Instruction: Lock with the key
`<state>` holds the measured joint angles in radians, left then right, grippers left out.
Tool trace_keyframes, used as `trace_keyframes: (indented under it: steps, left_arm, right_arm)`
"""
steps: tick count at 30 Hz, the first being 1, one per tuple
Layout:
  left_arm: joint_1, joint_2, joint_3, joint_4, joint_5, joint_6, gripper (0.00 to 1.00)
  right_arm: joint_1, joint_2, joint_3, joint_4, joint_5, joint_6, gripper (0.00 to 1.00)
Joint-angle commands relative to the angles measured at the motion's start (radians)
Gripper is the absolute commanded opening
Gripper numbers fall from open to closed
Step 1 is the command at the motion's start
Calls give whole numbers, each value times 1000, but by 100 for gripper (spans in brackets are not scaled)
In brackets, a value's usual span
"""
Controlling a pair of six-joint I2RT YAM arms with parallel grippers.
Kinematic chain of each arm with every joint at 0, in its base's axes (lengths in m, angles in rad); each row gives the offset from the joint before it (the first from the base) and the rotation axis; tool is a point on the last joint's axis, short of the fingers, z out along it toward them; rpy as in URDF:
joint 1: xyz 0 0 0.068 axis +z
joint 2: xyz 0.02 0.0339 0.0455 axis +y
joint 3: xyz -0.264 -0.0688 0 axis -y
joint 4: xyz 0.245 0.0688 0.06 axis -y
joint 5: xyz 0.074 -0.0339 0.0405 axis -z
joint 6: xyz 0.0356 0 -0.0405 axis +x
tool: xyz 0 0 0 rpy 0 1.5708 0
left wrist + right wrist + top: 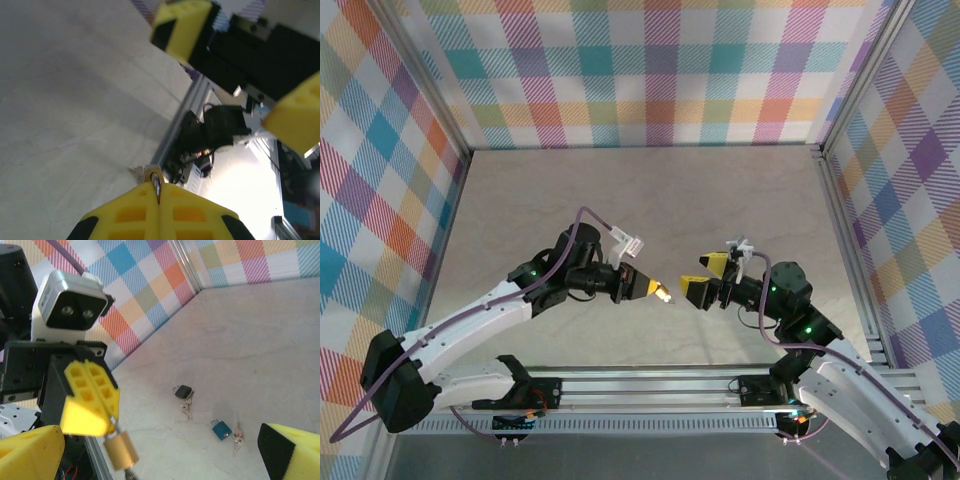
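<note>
Brass padlock (121, 451), hanging by its shackle, aloft

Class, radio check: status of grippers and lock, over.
Left gripper shut on brass padlock, by shackle. Right gripper open, empty, facing it. Blue padlock, black padlock, keys on table, not obstructing.

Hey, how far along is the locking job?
Done: left gripper holds the brass padlock up by its shackle. In hand: right gripper, jaws open, faces it; a dark piece, maybe the key, sticks out underneath. Remaining: likely the key turn; whether the shackle is shut is unclear.
</note>
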<state>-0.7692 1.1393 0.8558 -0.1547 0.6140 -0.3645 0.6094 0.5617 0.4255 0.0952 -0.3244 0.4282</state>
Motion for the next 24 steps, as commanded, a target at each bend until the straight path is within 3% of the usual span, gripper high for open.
trace_keyframes:
  steps: [1,12,24]
  left_arm:
    - [31,28,43,119,-26,-82,0]
    - [83,119,65,238,15,-213,0]
    - [103,145,34,306,28,-260,0]
  right_arm:
    - [-5,-32,-23,1,32,23,99]
    - [-17,-15,-64,34,38,66,99]
    - [-68,104,-60,155,-72,176,99]
